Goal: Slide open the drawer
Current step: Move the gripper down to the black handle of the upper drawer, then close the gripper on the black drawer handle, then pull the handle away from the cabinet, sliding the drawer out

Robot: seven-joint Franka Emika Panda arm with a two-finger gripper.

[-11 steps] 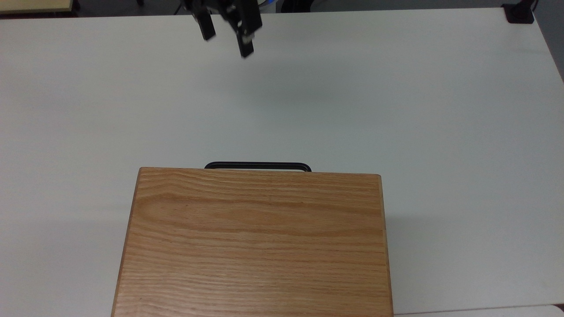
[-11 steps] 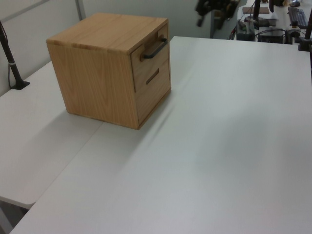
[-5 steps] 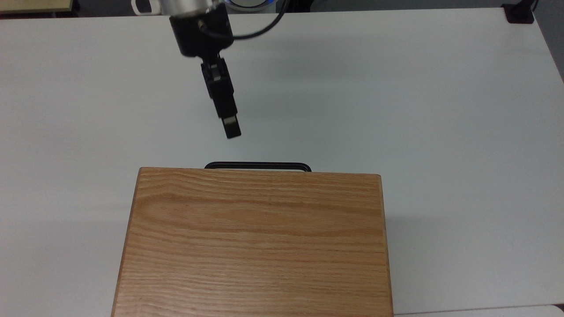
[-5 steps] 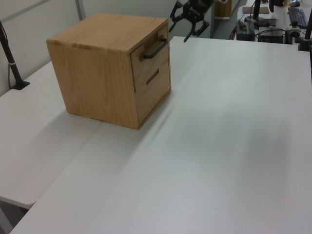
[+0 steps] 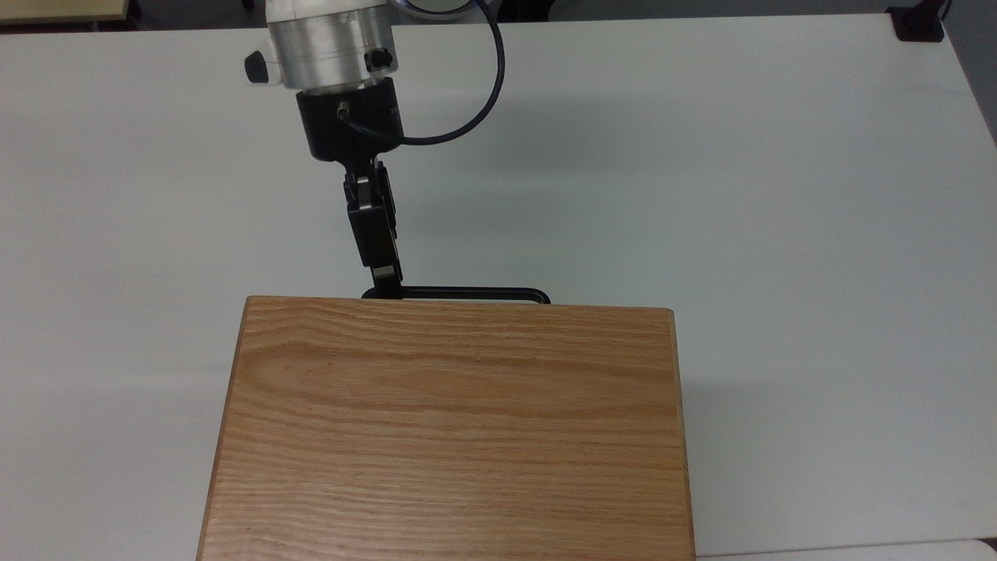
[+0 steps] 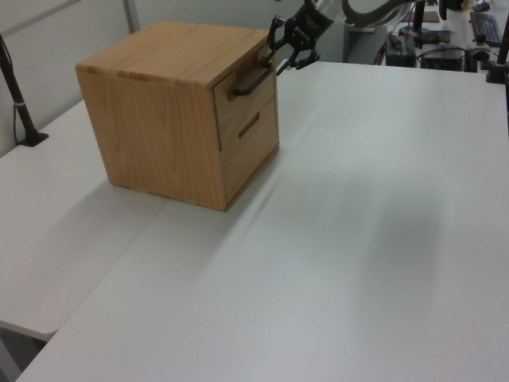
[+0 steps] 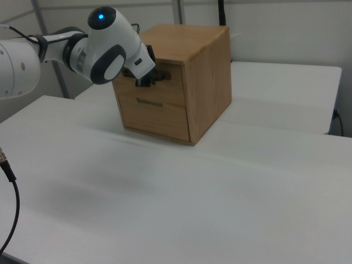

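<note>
The gripper [image 5: 387,287] reaches at a downward slant toward the cabinet [image 5: 452,428], its tip at the handle [image 5: 467,294] of the drawer [image 6: 248,94], at the end of the bar on the top view's left. In the left view the fingers [image 6: 280,49] stand spread, one above and one below that end of the handle [image 6: 253,79], and whether they touch it cannot be told. The right view shows the gripper [image 7: 144,80] against the upper part of the cabinet's front, with the arm [image 7: 107,47] covering much of the drawer face.

The drawer sits at the top of the cabinet front, flush with it, above a second drawer [image 6: 253,139] that has a small dark pull. A cable [image 5: 483,86] loops from the wrist on the side away from the cabinet.

The cabinet [image 6: 179,111] stands on a white table [image 5: 779,195]. In front of the drawer the table runs bare and broad as far as its far edge, so the room on that side is wide. In the top view, bare table also lies on both sides of the cabinet. In the left view, a seam in the tabletop runs out from the middle of the cabinet side's bottom edge. A dark clamp [image 5: 919,23] sits at the table's far corner, well apart from the cabinet. A blue light [image 7: 100,15] glows on the arm. No writing or label can be read.
</note>
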